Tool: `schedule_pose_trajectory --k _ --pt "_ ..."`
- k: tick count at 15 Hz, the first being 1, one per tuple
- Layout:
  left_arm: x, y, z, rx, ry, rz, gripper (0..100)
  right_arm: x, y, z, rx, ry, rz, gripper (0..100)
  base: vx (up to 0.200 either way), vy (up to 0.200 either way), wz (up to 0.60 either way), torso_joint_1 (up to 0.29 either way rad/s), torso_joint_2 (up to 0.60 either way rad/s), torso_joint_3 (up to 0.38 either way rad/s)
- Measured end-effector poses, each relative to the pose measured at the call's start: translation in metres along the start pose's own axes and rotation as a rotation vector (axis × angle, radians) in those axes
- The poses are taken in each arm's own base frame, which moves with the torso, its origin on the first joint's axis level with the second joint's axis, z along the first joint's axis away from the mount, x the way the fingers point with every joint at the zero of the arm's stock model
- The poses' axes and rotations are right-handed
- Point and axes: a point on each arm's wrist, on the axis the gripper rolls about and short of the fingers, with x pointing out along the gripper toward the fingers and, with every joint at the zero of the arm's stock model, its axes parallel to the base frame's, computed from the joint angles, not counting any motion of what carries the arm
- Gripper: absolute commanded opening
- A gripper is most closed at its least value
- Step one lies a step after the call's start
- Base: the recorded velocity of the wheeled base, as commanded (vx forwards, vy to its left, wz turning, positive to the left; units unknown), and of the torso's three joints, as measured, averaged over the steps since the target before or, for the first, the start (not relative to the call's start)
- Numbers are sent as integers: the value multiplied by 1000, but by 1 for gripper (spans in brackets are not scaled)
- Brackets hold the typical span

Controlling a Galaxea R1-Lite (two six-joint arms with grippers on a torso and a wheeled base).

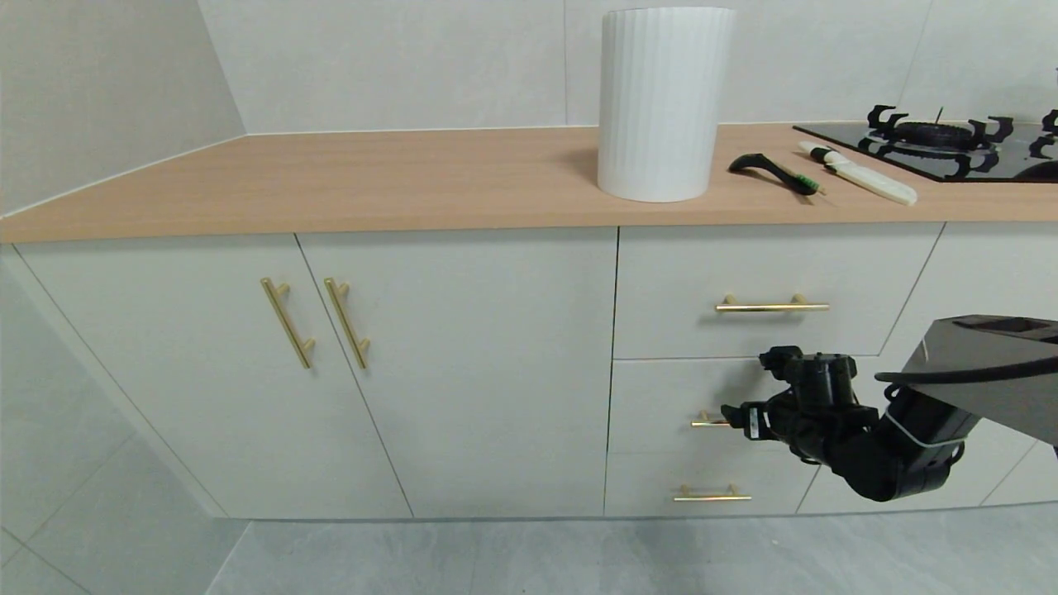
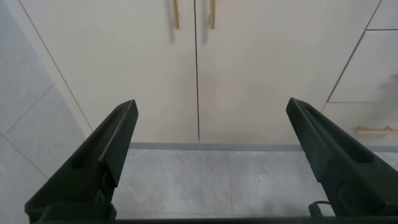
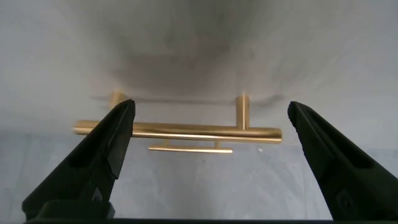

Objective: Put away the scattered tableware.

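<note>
Right gripper (image 3: 210, 109), fingers (image 3: 106, 149) spread, faces drawer handle (image 3: 177, 131) at 12 o'clock so I can pull it; left gripper (image 2: 211, 109) hangs spread.

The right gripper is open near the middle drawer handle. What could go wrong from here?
The right gripper is opened along the handle, not across it, so closing may not clamp the bar and could slip. If it pushes further in, it might strike the drawer front.
</note>
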Motion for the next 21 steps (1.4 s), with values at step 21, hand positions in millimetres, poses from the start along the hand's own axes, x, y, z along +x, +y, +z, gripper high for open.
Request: schedule_pose_trajectory --k 21 --pt "0 0 0 0 0 0 100 9 -5 -24 -30 206 -36 100 0 0 0 0 0 0"
